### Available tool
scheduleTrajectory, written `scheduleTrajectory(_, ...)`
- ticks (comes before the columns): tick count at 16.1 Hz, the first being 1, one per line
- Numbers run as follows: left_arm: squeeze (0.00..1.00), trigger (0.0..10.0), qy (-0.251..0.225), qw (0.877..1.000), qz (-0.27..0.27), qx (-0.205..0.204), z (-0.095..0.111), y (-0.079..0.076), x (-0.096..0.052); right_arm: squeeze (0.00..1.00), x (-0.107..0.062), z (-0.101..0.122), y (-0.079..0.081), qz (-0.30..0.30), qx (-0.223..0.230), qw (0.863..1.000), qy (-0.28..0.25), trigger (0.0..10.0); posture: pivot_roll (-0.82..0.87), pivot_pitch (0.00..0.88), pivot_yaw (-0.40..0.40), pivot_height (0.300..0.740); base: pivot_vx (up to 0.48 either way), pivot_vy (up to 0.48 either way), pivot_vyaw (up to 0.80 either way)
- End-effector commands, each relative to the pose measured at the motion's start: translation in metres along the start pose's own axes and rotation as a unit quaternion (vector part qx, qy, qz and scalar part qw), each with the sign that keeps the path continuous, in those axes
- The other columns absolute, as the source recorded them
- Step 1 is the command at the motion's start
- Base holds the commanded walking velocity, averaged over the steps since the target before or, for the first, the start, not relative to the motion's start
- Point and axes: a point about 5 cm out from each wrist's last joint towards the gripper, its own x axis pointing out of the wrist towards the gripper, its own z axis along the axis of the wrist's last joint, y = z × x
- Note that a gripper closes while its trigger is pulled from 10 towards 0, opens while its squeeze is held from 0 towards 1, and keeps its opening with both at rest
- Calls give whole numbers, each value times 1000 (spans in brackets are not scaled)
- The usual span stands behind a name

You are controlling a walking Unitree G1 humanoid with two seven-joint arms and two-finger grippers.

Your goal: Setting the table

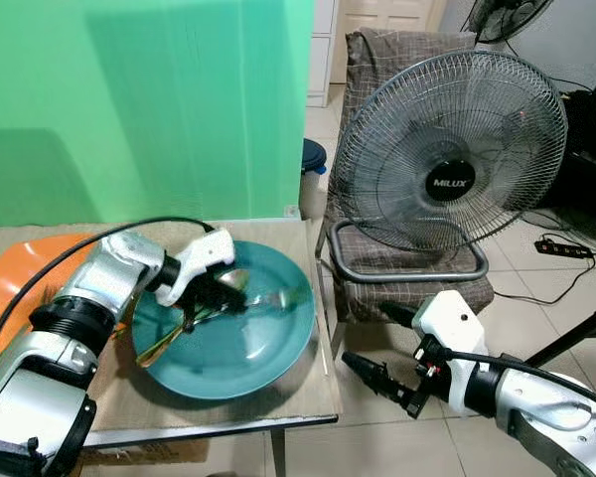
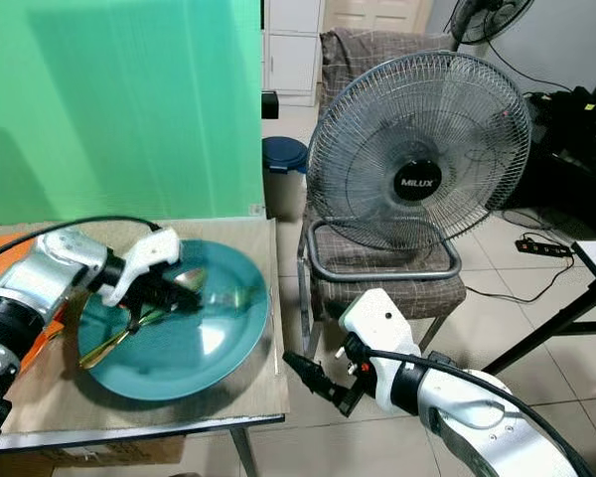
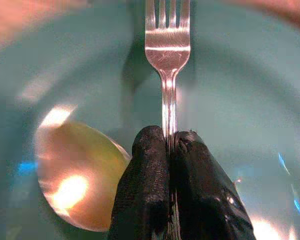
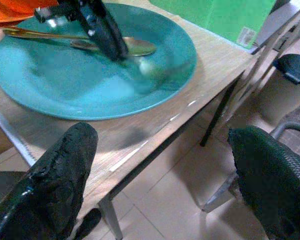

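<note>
A big grey fan (image 1: 447, 159) marked MILUX stands on a checked chair (image 1: 407, 268) at about 3 o'clock from the tabletop (image 1: 308, 397). A green wall (image 1: 149, 99) rises at 12 o'clock. A dark blue bin (image 1: 313, 156) sits between wall and chair. A power strip (image 1: 561, 248) lies on the tiled floor (image 1: 536, 298) at 3 o'clock.

a lived-in home room, tiled floor (image 1: 561, 283), standing fan (image 1: 447, 164), draped chair (image 1: 392, 263), white doors (image 1: 382, 12)
</note>
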Motion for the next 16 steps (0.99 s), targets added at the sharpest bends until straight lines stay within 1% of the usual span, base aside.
scheduleTrajectory(1, 0, 0, -30, 999, 22, 1, 7, 2, -5, 0, -1, 2, -6, -15, -6, 1000, -6, 10000, -108, 0, -21, 740, 0, 0, 0)
scheduleTrajectory(2, 0, 0, -54, 997, 47, -3, 7, 3, -9, 0, 0, 3, -8, -22, -8, 1000, -12, 10000, -106, 0, -26, 740, 0, 0, 0)
scheduleTrajectory(4, 0, 0, -88, 994, 65, -10, 7, 2, -11, 0, 1, 5, -10, -28, -8, 999, -19, 10000, -103, 0, -33, 740, 0, 0, 0)
scheduleTrajectory(5, 0, 0, -144, 986, 85, -22, 13, 3, -15, 0, 2, 7, -11, -35, -4, 999, -31, 10000, -102, 0, -36, 740, 0, 0, 0)
scheduleTrajectory(6, 0, 0, -181, 978, 98, -28, 18, 3, -18, 0, 3, 9, -13, -42, 1, 998, -40, 10000, -102, 0, -36, 740, 0, 0, 0)
scheduleTrajectory(7, 0, 0, -203, 973, 106, -31, 22, 3, -21, 0, 3, 10, -14, -47, 3, 998, -46, 10000, -103, 0, -28, 740, 0, 0, 0)
scheduleTrajectory(8, 0, 0, -254, 958, 130, -27, 34, 0, -29, 0, 2, 11, -17, -71, 17, 995, -70, 10000, -108, 0, -16, 740, 0, 0, 0)
scheduleTrajectory(9, 0, 0, -283, 947, 151, -20, 43, -4, -35, 0, 1, 12, -19, -89, 30, 992, -89, 10000, -116, 0, -4, 740, 0, 0, 0)
scheduleTrajectory(10, 0, 0, -301, 939, 163, -19, 48, -10, -37, 0, 1, 11, -20, -101, 42, 989, -102, 10000, -117, 0, 0, 740, 0, 0, 0)
scheduleTrajectory(11, 0, 0, -308, 936, 166, -20, 50, -12, -37, 0, 1, 11, -20, -104, 47, 987, -109, 10000, -117, 0, 0, 740, 0, 0, 0)
scheduleTrajectory(12, 0, 0, -319, 931, 178, -26, 52, -24, -33, 0, 2, 9, -20, -132, 72, 980, -134, 10000, -130, 0, 28, 740, 0, 0, 0)
scheduleTrajectory(13, 0, 0, -323, 928, 181, -29, 53, -29, -31, 0, 2, 9, -21, -145, 82, 975, -144, 10000, -129, 0, 38, 740, 0, 0, 0)
scheduleTrajectory(14, 0, 0, -338, 916, 214, -43, 56, -37, -23, 0, 5, 8, -21, -165, 88, 970, -154, 10000, -134, 0, 44, 740, 0, 0, 0)
scheduleTrajectory(15, 0, 0, -353, 900, 246, -67, 58, -39, -18, 0, 7, 9, -22, -174, 101, 965, -166, 10000, -144, 0, 52, 740, 0, 0, 0)
scheduleTrajectory(16, 0, 0, -360, 891, 268, -69, 61, -44, -11, 0, 6, 14, -27, -191, 98, 959, -183, 10000, -160, 0, 70, 740, 0, 0, 0)
